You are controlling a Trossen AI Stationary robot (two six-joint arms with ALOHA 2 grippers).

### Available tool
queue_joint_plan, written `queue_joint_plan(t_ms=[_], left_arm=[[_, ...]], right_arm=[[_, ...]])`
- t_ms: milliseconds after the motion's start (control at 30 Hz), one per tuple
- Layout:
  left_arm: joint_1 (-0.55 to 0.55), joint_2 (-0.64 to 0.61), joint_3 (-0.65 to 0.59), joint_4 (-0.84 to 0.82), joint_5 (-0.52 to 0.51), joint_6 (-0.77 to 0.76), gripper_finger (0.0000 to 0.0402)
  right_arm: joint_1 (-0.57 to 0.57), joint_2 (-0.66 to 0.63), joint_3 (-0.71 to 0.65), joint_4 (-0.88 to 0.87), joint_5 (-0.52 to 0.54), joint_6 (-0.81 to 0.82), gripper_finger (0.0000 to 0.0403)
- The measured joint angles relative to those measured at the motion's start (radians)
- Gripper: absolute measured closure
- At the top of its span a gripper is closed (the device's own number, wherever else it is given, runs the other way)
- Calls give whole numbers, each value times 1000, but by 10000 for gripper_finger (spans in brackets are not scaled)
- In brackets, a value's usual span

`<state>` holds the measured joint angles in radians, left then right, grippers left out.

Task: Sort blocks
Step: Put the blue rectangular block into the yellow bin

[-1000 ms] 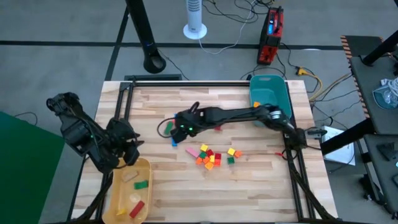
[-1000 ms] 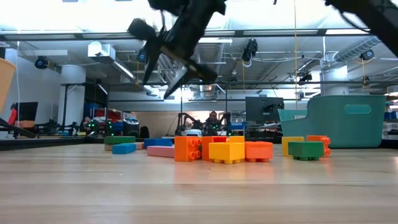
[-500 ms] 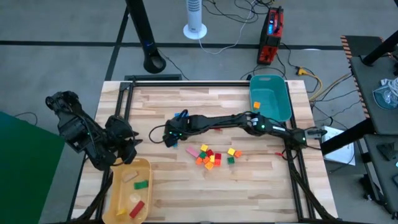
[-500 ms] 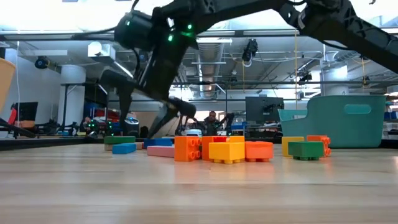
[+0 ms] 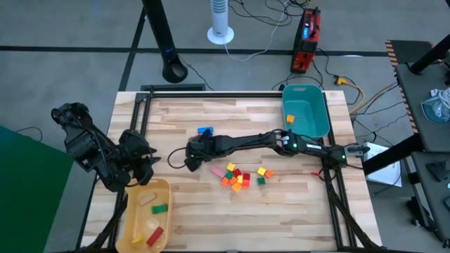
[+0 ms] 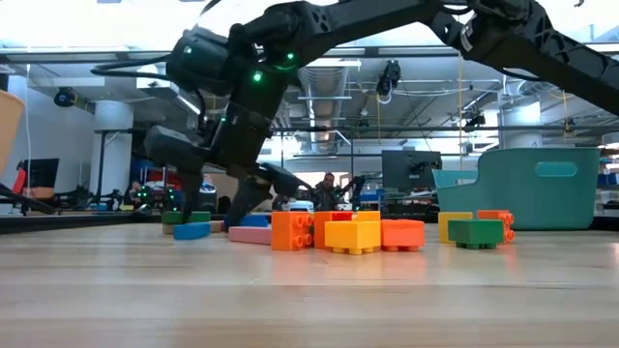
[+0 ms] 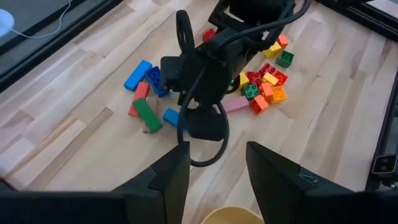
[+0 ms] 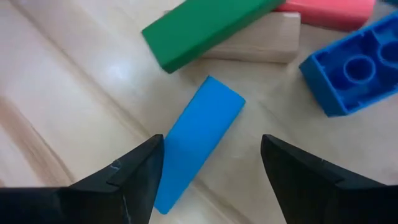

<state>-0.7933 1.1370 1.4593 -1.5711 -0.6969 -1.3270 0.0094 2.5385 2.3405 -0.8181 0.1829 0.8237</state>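
Several small blocks lie on the wooden table: a mixed pile (image 5: 239,176), a pink bar (image 5: 218,171) and a blue block (image 5: 204,131). In the left wrist view a blue bar (image 7: 171,116) lies flat beside a green bar (image 7: 147,115). My right gripper (image 8: 211,174) reaches across to the table's left part (image 5: 190,157). It is down at the table, open, with one finger on each side of the blue bar (image 8: 196,140). My left gripper (image 7: 217,168) is open and empty above the yellow tray (image 5: 165,190). My right gripper comes down on the blue bar from above, its fingers on either side of the bar's long sides. One fingertip (image 8: 146,165) is right at the bar's edge; I cannot tell whether it touches. The bar lies flat on the table.
The yellow tray holds a green block (image 5: 159,209), a red one (image 5: 155,235) and pale ones. A teal bin (image 5: 309,105) with an orange block (image 5: 290,118) stands at the far right. Next to the blue bar lie a wooden bar (image 8: 261,40) and a blue studded brick (image 8: 354,74).
My right gripper has come down from well above the table to table level and has gone toward the table's left and near side, ending over the blue bar. The blue block at the far side, hidden under the arm before, now shows.
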Motion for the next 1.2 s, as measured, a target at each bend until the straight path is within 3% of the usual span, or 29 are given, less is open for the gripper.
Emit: queue_joint_plan(t_ms=[233, 333, 833, 967, 1167, 1200], left_arm=[[0, -1, 0, 0, 1, 15, 257], [0, -2, 0, 0, 1, 15, 257], [0, 2, -1, 1, 5, 53, 258], [0, 3, -2, 11, 5, 66, 258], [0, 4, -2, 29, 1, 103, 258], [0, 4, -2, 42, 1, 131, 258]], right_arm=[[46, -1, -13, -55, -40, -237, 158], [63, -15, -14, -130, -47, -237, 164], [53, -1, -10, -89, -64, -391, 150], [49, 16, -11, -67, -63, -417, 196], [51, 16, -11, -49, -75, -423, 349], [51, 12, -8, -51, -78, -425, 357]])
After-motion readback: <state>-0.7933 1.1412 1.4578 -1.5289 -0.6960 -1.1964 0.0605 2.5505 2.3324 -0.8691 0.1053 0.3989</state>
